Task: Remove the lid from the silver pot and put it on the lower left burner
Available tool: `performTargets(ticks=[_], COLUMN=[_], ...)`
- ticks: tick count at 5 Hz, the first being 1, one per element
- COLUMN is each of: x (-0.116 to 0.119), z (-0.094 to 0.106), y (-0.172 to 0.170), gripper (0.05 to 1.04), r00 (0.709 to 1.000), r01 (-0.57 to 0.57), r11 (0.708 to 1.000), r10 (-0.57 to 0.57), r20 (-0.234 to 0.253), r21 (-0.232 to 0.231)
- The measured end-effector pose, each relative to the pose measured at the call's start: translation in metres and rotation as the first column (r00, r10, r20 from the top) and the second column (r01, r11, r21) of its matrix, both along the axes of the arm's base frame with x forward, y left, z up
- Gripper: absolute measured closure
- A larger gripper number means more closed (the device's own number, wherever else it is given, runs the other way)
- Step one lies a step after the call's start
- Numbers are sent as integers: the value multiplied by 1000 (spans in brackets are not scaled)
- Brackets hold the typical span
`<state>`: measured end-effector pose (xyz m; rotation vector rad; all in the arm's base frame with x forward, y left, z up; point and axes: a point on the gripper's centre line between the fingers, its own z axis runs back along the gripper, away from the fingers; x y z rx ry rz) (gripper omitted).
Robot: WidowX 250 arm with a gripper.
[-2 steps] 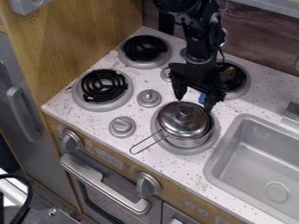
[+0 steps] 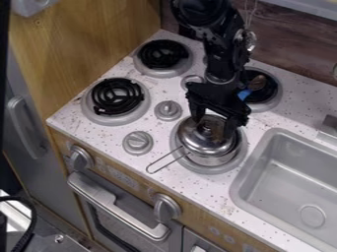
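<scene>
"Where is the black gripper?"

"Over the silver pot, pointing down, its two fingers spread apart on either side of the lid's knob; whether they touch the lid cannot be told"

"So the lid is on the pot?"

"Yes, it sits on top, and the pot stands on the lower right burner, its wire handle jutting toward the lower left of the view"

"And the lower left burner?"

"It has a black coil, with a grey knob just beside it, between it and the pot; a blue-handled utensil lies on the upper right burner, and the sink is to the right"
</scene>
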<state>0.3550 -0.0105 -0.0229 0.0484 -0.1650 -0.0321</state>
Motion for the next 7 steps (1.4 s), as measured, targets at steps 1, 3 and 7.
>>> performTargets(ticks=[1,3,7], x=[0,6,23], z=[-10,-11,65], y=[5,4,66], gripper=[88,405,812], r00=[1000,1000,957], r01=[-21,-27,-264], r11=[1000,999,965], r10=[21,27,261], r20=[-22,1,128], r21=[-4,-18,4])
